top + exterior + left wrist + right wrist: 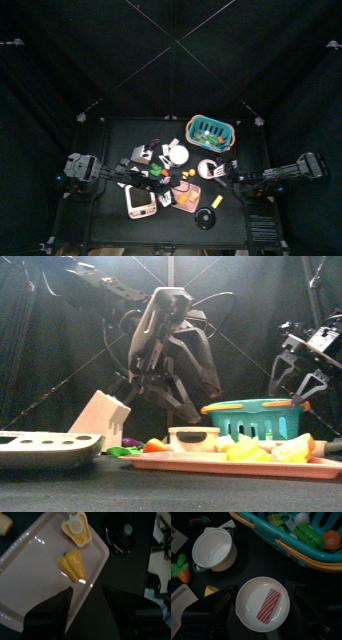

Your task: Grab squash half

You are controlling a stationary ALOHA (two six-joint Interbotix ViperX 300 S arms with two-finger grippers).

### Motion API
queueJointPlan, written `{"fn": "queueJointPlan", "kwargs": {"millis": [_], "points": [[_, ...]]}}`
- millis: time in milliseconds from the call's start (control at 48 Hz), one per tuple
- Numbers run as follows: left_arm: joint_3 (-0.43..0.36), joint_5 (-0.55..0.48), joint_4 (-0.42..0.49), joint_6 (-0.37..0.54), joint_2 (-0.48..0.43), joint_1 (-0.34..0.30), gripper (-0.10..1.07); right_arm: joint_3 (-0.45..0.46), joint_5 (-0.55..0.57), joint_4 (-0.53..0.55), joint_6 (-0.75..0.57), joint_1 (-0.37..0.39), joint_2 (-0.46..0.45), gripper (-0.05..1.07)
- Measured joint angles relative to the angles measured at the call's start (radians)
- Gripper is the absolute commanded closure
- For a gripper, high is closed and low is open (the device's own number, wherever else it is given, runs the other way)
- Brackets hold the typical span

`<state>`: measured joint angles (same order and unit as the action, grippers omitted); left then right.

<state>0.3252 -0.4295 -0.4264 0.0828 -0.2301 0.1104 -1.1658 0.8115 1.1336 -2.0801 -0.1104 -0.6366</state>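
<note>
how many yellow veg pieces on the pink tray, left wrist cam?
2 fully in view: a whole-looking yellow pepper mid-tray, and a cut half showing its pale inside, near the pink tray's far end. A third yellow piece is cropped at the picture's corner; more may be hidden.

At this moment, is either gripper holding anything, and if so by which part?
Nothing is held. The left gripper hovers open above the yellow squash half on the pink tray; the right gripper is open over a plate.
</note>
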Motion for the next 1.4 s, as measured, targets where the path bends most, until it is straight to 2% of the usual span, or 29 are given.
{"fn": "queueJointPlan", "kwargs": {"millis": [146, 250, 438, 542, 667, 771, 958, 1167, 1396], "points": [[-0.117, -0.218, 0.156, 0.078, -0.017, 0.002, 0.11, 0.0, 0.002, -0.005, 0.0, 0.0, 0.003, -0.02], [-0.187, -0.311, 0.279, 0.227, -0.063, 0.015, 0.1, -0.002, 0.0, -0.009, -0.002, 0.0, 0.002, -0.02], [-0.236, -0.331, 0.448, 0.483, -0.129, 0.046, 0.1, -0.011, 0.002, -0.025, 0.0, 0.0, 0.003, -0.02], [-0.238, -0.33, 0.541, 0.558, -0.13, 0.06, 0.1, -0.017, 0.0, -0.028, 0.0, 0.0, 0.002, -0.02], [-0.238, -0.31, 0.589, 0.655, -0.138, 0.066, 0.09, -0.018, 0.0, -0.034, 0.0, 0.0, 0.002, -0.02], [-0.236, -0.27, 0.611, 0.684, -0.15, 0.064, 0.09, -0.021, 0.002, -0.035, 0.002, 0.0, 0.002, -0.02], [-0.242, -0.181, 0.589, 0.687, -0.176, 0.064, 0.09, -0.032, 0.002, -0.035, 0.002, 0.0, 0.0, -0.02], [-0.25, -0.169, 0.575, 0.689, -0.187, 0.06, 0.09, -0.037, 0.0, -0.035, 0.002, 0.002, 0.0, -0.02], [-0.307, -0.193, 0.572, 0.687, -0.239, 0.058, 0.09, -0.035, 0.002, -0.034, 0.002, 0.005, 0.0, -0.02]]}}
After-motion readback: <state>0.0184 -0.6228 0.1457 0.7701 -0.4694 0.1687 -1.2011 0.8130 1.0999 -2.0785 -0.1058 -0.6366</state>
